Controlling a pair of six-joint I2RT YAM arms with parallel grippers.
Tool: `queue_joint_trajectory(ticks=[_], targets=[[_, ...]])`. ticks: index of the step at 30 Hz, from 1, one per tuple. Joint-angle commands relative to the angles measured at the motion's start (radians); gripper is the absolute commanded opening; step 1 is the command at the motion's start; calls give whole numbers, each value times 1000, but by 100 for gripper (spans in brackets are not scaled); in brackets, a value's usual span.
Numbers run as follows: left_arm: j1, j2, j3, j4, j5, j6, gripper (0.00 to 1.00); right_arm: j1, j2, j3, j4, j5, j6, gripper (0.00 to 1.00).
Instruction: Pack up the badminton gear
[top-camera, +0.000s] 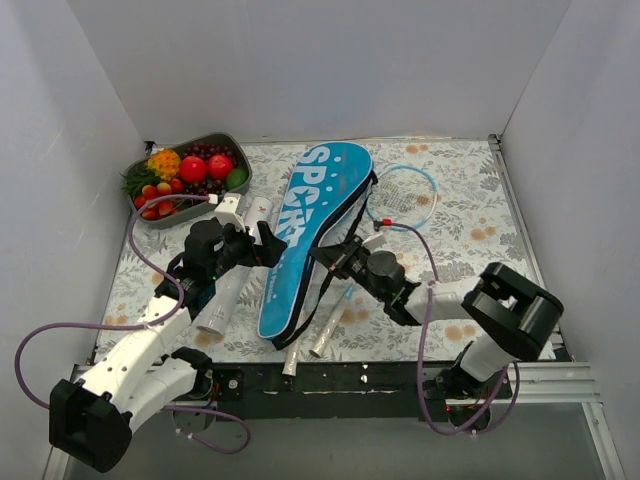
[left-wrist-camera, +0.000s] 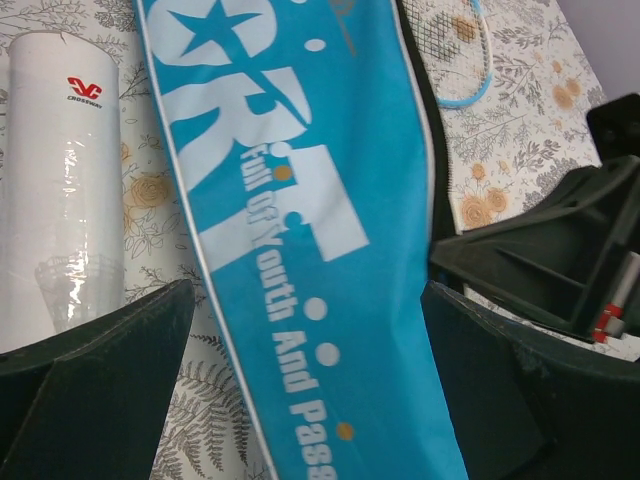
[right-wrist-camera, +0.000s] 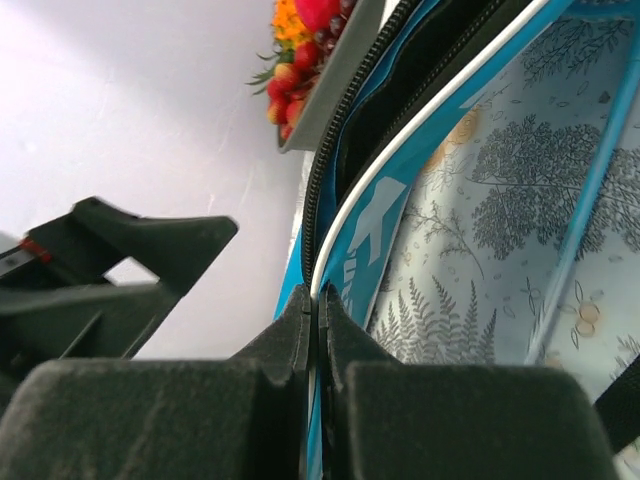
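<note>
The blue bag lies lengthwise mid-bench. The right gripper is clamped on its zipped edge (the right side). The left gripper hovers over the bag's left edge, fingers apart. The white tube lies just left, and a racket head lies to the right.
</note>
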Motion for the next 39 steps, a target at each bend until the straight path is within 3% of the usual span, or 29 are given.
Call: queue_joint_trajectory(ticks=[1,2,6,10,18,22,31,39], targets=[[-8,-19,1,-4,-22,17,98,-3,107,194,-79,-69,-49,1],[-8,-14,0,-4,-25,17,98,-1,133,224,-161,-87,-58,1],[-14,-3,0,-10,-30,25,98,-3,117,289,-361,-114,-120,43],[-23,14,3,-9,-62,13,98,-3,20,280,-542,-67,-180,63],[-31,147,85,-88,-58,3,98,-4,-240,291,-945,31,-331,66],[-104,210,133,-144,-123,40,98,-3,-330,294,-1195,112,-385,66],[-446,325,222,-278,-422,-29,98,-5,-561,186,-1299,156,-451,66],[-681,587,303,-436,-773,-162,98,-4,-629,122,-1354,120,-473,65]])
